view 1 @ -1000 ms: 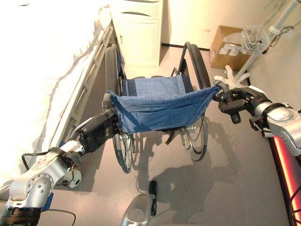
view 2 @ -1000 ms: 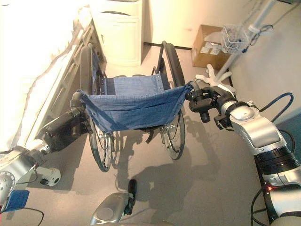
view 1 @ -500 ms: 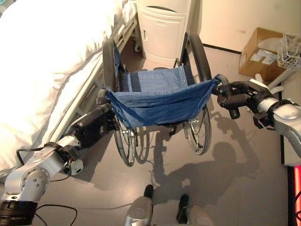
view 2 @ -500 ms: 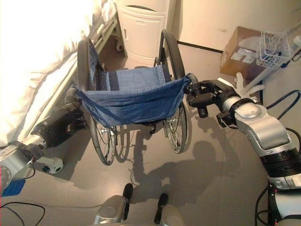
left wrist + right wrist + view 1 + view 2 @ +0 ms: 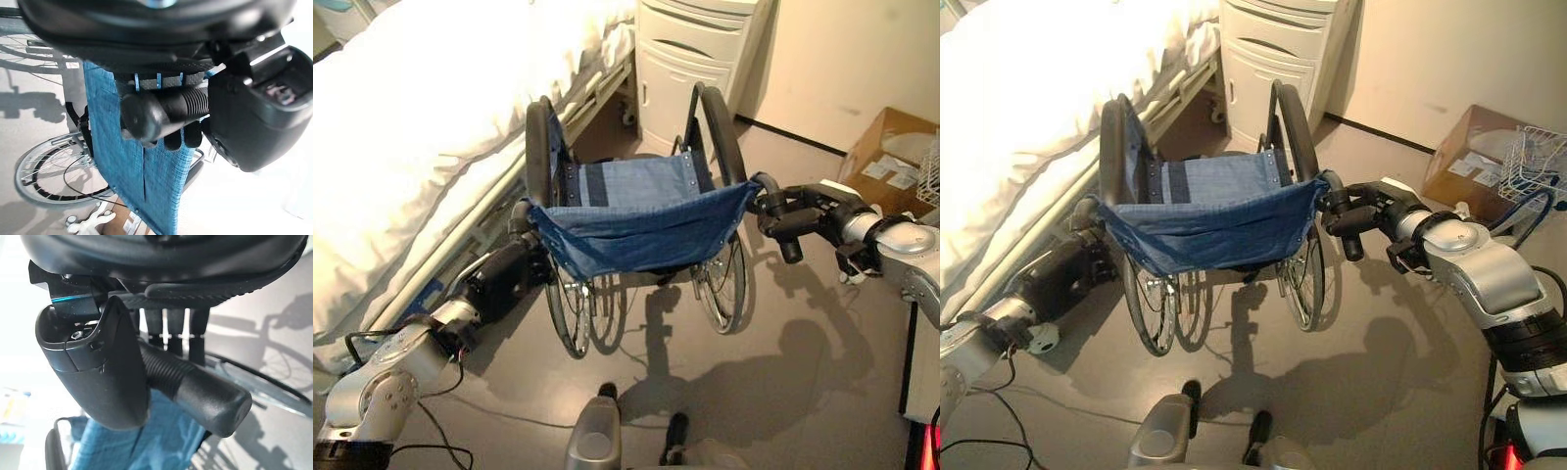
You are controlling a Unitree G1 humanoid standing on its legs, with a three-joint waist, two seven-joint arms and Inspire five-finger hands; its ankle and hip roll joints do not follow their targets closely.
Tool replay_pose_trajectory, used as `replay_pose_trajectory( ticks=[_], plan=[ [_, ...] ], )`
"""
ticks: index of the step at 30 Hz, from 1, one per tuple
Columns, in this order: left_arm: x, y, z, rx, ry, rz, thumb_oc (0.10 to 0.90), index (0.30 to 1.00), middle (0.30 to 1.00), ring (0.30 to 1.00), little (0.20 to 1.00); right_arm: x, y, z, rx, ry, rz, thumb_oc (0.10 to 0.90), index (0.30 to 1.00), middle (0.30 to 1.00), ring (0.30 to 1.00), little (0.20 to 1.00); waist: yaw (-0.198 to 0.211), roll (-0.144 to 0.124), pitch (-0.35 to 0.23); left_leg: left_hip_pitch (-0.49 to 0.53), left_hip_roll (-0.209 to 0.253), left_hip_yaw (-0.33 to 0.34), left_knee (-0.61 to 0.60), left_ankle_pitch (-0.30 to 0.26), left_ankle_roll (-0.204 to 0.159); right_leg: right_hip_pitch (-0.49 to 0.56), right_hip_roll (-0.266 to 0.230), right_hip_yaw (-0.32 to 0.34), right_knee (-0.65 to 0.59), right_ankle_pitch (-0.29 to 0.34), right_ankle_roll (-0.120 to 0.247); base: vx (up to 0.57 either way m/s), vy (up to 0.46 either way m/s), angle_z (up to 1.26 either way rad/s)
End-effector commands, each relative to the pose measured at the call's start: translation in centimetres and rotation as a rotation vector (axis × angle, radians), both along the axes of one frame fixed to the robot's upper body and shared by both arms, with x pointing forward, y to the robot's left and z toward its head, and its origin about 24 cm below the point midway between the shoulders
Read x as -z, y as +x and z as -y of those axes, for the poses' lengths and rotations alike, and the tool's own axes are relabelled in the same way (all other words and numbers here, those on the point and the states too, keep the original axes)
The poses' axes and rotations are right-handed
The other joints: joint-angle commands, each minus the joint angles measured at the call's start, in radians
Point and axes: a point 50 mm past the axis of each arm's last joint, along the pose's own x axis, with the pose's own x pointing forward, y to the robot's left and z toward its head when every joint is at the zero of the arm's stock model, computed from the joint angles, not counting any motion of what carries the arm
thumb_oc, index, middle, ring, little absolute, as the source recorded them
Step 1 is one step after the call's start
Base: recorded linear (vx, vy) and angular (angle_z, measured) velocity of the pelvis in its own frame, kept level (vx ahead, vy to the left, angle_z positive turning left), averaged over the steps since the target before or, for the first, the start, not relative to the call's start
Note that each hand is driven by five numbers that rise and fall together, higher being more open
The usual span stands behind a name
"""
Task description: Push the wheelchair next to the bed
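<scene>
- Grey floor; white bed along the left side, white cabinet against the far wall, cardboard box and wire basket at far right.
- Wheelchair standing just beside the bed, blue seat back facing the robot, front pointing toward the cabinet.
- Left hand low at the chair's left rear, arm stretched forward from lower left; fingers curled round the ribbed left grip.
- Right hand reaching in from the right at seat-back height, forearm nearly level; fingers wrapped round the right grip, thumb beside it.
</scene>
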Motion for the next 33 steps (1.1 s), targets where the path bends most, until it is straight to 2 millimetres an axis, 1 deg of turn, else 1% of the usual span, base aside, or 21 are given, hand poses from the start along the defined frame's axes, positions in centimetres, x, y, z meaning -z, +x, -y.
replay_pose_trajectory(
  ticks=[1, 4, 7, 9, 11, 19, 20, 21, 25, 26, 27, 28, 33],
  plan=[
    [-8.5, 1.5, 1.2, 0.077, -0.006, 0.435, 0.400, 0.300, 0.300, 0.300, 0.300, -3.8, 0.1, -4.7, -0.242, 0.057, 0.191, 0.400, 0.300, 0.300, 0.300, 0.300, 0.059, -0.007, -0.194, 0.130, 0.007, 0.011, -0.143, 0.097, -0.028, -0.063, -0.049, 0.003, 0.028, 0.065, 0.076, 0.09, 0.125, -0.36],
    [-8.6, 1.6, 0.9, 0.073, -0.014, 0.424, 0.400, 0.300, 0.300, 0.300, 0.300, -3.4, 0.0, -4.5, -0.244, 0.054, 0.172, 0.400, 0.300, 0.300, 0.300, 0.300, 0.049, 0.001, -0.209, 0.165, 0.002, 0.018, -0.179, 0.088, -0.035, -0.055, -0.057, -0.003, 0.012, 0.071, 0.080, 0.10, 0.134, 0.21],
    [-8.5, 1.5, 0.7, 0.073, -0.017, 0.414, 0.400, 0.300, 0.300, 0.300, 0.300, -2.8, -0.2, -4.2, -0.237, 0.046, 0.161, 0.400, 0.300, 0.300, 0.300, 0.300, 0.045, 0.008, -0.218, 0.189, -0.009, 0.020, -0.204, 0.066, -0.030, -0.049, -0.069, 0.001, -0.001, 0.079, 0.089, 0.06, 0.103, 0.15],
    [-8.4, 1.5, 0.6, 0.073, -0.018, 0.409, 0.400, 0.300, 0.300, 0.300, 0.300, -2.2, -0.2, -4.3, -0.228, 0.054, 0.160, 0.400, 0.300, 0.300, 0.300, 0.300, 0.044, 0.010, -0.221, 0.208, -0.014, 0.027, -0.222, 0.039, -0.023, -0.045, -0.077, 0.001, -0.005, 0.081, 0.093, 0.05, 0.068, -0.29],
    [-8.4, 1.6, 0.6, 0.073, -0.017, 0.407, 0.400, 0.300, 0.300, 0.300, 0.300, -2.2, -0.1, -4.3, -0.227, 0.057, 0.156, 0.400, 0.300, 0.300, 0.300, 0.300, 0.044, 0.011, -0.224, 0.221, -0.017, 0.028, -0.234, 0.029, -0.020, -0.042, -0.079, 0.001, -0.009, 0.083, 0.097, 0.03, 0.049, -0.18],
    [-8.5, 1.7, 0.5, 0.064, -0.012, 0.398, 0.400, 0.300, 0.300, 0.300, 0.300, -1.8, -0.3, -3.9, -0.204, 0.069, 0.149, 0.400, 0.300, 0.300, 0.300, 0.300, 0.035, 0.011, -0.238, 0.266, -0.020, 0.038, -0.284, 0.020, -0.007, -0.033, -0.083, 0.008, -0.018, 0.086, 0.111, 0.01, 0.028, 0.05],
    [-8.5, 1.7, 0.5, 0.063, -0.011, 0.399, 0.400, 0.300, 0.300, 0.300, 0.300, -1.7, -0.3, -3.9, -0.200, 0.068, 0.150, 0.452, 0.378, 0.378, 0.378, 0.378, 0.035, 0.011, -0.239, 0.270, -0.021, 0.039, -0.287, 0.020, -0.006, -0.033, -0.084, 0.008, -0.019, 0.087, 0.112, 0.00, 0.000, 0.00],
    [-8.7, 1.7, 0.5, 0.060, -0.009, 0.401, 0.400, 0.300, 0.300, 0.300, 0.300, -1.7, -0.3, -3.7, -0.186, 0.069, 0.153, 0.800, 0.900, 0.900, 0.900, 0.900, 0.034, 0.010, -0.242, 0.278, -0.020, 0.042, -0.298, 0.020, -0.004, -0.032, -0.085, 0.010, -0.021, 0.088, 0.116, 0.00, 0.000, 0.00],
    [-9.0, 1.8, 0.3, 0.045, 0.000, 0.405, 0.400, 0.300, 0.300, 0.300, 0.300, -1.7, -0.4, -3.2, -0.158, 0.074, 0.161, 0.800, 0.900, 0.900, 0.900, 0.900, 0.030, 0.009, -0.249, 0.288, -0.020, 0.045, -0.308, 0.014, 0.000, -0.033, -0.086, 0.013, -0.021, 0.089, 0.119, 0.00, 0.000, 0.00],
    [-9.0, 1.8, 0.2, 0.036, 0.005, 0.404, 0.538, 0.507, 0.507, 0.507, 0.507, -1.7, -0.4, -3.2, -0.153, 0.075, 0.163, 0.800, 0.900, 0.900, 0.900, 0.900, 0.029, 0.009, -0.250, 0.289, -0.020, 0.047, -0.309, 0.013, 0.001, -0.033, -0.086, 0.013, -0.021, 0.089, 0.119, 0.00, 0.000, 0.00],
    [-9.1, 1.8, 0.2, 0.028, 0.009, 0.403, 0.707, 0.761, 0.761, 0.761, 0.761, -1.8, -0.4, -3.0, -0.148, 0.076, 0.166, 0.800, 0.900, 0.900, 0.900, 0.900, 0.027, 0.009, -0.252, 0.291, -0.020, 0.047, -0.310, 0.012, 0.001, -0.033, -0.086, 0.014, -0.021, 0.089, 0.120, 0.00, 0.000, 0.00],
    [-9.1, 1.8, 0.0, 0.022, 0.014, 0.402, 0.800, 0.900, 0.900, 0.900, 0.900, -1.9, -0.5, -2.9, -0.140, 0.078, 0.171, 0.800, 0.900, 0.900, 0.900, 0.900, 0.027, 0.008, -0.253, 0.293, -0.020, 0.047, -0.312, 0.011, 0.002, -0.033, -0.086, 0.015, -0.021, 0.090, 0.120, 0.00, 0.000, 0.00],
    [-9.3, 1.6, -0.9, -0.028, 0.062, 0.411, 0.800, 0.900, 0.900, 0.900, 0.900, -2.4, -0.6, -2.2, -0.108, 0.080, 0.199, 0.800, 0.900, 0.900, 0.900, 0.900, 0.024, 0.008, -0.259, 0.301, -0.021, 0.050, -0.317, 0.005, 0.005, -0.031, -0.085, 0.016, -0.022, 0.090, 0.122, 0.00, 0.000, 0.00]
  ],
)
